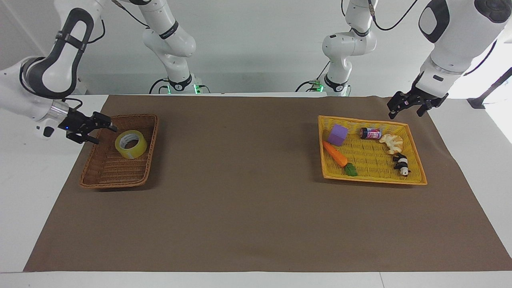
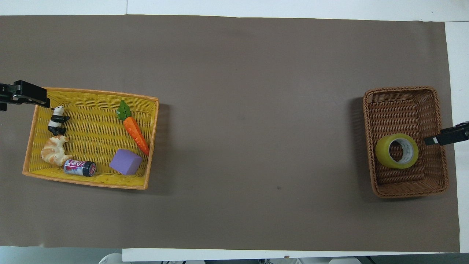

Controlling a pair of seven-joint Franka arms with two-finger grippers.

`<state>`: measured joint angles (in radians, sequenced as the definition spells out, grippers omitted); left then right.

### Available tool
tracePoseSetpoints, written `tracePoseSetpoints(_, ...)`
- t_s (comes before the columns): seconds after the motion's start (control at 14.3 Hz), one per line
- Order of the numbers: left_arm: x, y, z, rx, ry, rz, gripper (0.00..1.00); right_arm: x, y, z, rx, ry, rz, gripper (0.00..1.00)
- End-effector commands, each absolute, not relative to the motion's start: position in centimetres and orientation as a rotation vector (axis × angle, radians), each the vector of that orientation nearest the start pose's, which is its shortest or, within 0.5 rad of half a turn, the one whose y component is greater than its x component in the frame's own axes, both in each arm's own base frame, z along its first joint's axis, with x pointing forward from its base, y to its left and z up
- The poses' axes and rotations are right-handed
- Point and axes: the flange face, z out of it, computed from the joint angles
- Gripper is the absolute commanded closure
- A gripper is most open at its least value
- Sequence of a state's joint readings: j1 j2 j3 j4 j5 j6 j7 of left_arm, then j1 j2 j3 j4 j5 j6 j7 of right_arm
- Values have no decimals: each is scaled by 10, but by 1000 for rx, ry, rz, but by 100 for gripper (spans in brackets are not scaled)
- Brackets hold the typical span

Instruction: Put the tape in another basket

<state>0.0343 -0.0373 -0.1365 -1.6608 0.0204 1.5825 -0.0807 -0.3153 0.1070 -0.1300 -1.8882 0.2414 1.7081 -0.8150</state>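
facing view, starting nearest the robots: i see my left gripper (image 1: pixel 405 107) hanging empty with its fingers spread, over the brown mat (image 1: pixel 240 200) just beside the yellow basket (image 1: pixel 412 180), which holds a can (image 1: pixel 370 133), purple block (image 1: pixel 338 134), carrot (image 1: pixel 336 155), croissant (image 1: pixel 392 143) and panda (image 1: pixel 401 163). at the right arm's end, my right gripper (image 1: pixel 100 129) is parted and empty, just beside the brown basket's (image 1: pixel 104 182) rim. the tape (image 1: pixel 131 144) rests tilted inside that basket, apart from the fingers.

Right tool (image 1: pixel 101 128) and left tool (image 1: pixel 407 108), both raised, fingers apart.
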Motion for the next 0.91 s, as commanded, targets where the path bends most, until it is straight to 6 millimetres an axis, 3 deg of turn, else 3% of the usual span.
tracePoseSetpoints(0.0, 536, -53, 604, -3116, 45, 79, 1, 527, -186, 480, -2900, -262, 121, 0)
tracePoseSetpoints(0.14, 536, -52, 604, -3116, 43, 81, 1, 532, -158, 513, -2952, -12, 92, 0)
tracePoseSetpoints(0.35, 536, -52, 604, -3116, 43, 81, 1, 528, -115, 557, -3137, 20, 91, 0)
tracePoseSetpoints(0.49, 536, -53, 604, -3116, 45, 81, 1, 516, -113, 583, -3134, 26, 176, 0)
tracePoseSetpoints(0.63, 536, -52, 604, -3116, 43, 81, 1, 521, -111, 608, -3129, 27, 249, 0)
tracePoseSetpoints(0.84, 536, -54, 603, -3116, 50, 84, 1, 525, -108, 613, -3131, 33, 265, 0)
